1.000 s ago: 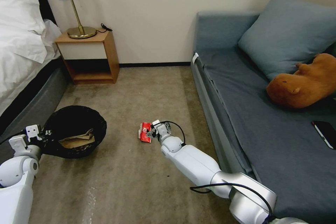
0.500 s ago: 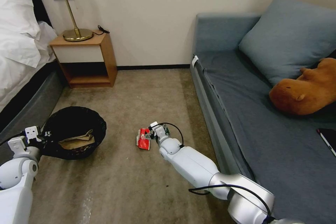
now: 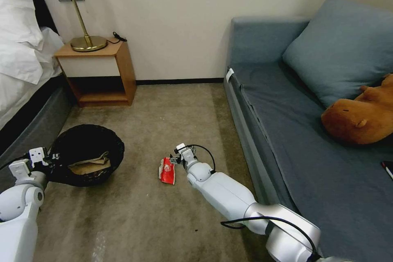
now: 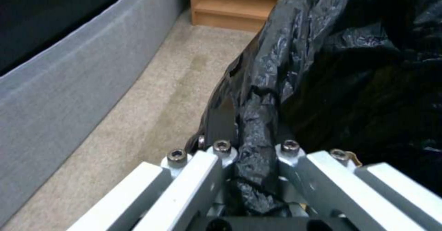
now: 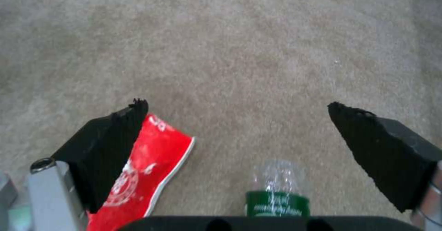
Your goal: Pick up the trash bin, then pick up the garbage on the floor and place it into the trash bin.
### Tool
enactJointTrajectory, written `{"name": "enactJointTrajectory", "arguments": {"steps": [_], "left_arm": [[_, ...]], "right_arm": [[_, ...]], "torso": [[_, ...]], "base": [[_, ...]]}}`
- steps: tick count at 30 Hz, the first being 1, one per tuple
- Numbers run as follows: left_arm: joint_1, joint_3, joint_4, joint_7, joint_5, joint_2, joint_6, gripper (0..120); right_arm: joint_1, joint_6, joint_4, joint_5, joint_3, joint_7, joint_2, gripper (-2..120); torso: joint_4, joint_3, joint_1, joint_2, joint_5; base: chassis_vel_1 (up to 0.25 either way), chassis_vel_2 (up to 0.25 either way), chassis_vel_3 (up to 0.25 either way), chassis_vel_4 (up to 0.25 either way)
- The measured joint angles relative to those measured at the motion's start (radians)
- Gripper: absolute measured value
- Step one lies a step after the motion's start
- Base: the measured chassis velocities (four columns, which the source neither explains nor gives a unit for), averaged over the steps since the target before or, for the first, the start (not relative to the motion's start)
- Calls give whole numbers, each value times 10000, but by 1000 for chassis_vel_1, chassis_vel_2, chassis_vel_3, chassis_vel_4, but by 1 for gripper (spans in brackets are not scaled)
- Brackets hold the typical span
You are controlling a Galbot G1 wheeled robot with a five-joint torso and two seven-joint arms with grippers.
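The trash bin [image 3: 88,147], lined with a crinkled black bag [image 4: 350,68], hangs low at the left with a crumpled brown paper bag [image 3: 88,165] inside. My left gripper [image 3: 41,159] [image 4: 255,148] is shut on the bagged rim. A red snack packet [image 3: 167,171] [image 5: 147,169] lies on the carpet, below my right gripper [image 3: 177,159] [image 5: 236,104]. That gripper is open, close above the floor. A small clear bottle with a green label [image 5: 276,189] lies on the carpet below it.
The bed [image 3: 24,102] borders the left side. A wooden nightstand [image 3: 100,73] with a brass lamp [image 3: 84,28] stands by the wall. The grey sofa [image 3: 294,139] runs along the right, carrying a cushion, a brown plush toy [image 3: 364,114] and a black phone [image 3: 389,168].
The whole head view has shifted downward, so the camera moved. The red packet now lies slightly nearer me than the right gripper's tips. The left gripper still holds the bin.
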Motion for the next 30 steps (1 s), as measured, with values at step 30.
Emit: {"name": "enactJointTrajectory", "arguments": {"steps": [30], "left_arm": [[-8, 321, -239, 55, 59, -44, 39, 3]], "right_arm": [[615, -1398, 1473, 746, -1807, 511, -1348, 100]], "torso": [[-1, 0, 0, 0, 0]], "base": [[-79, 78, 77, -81]]}}
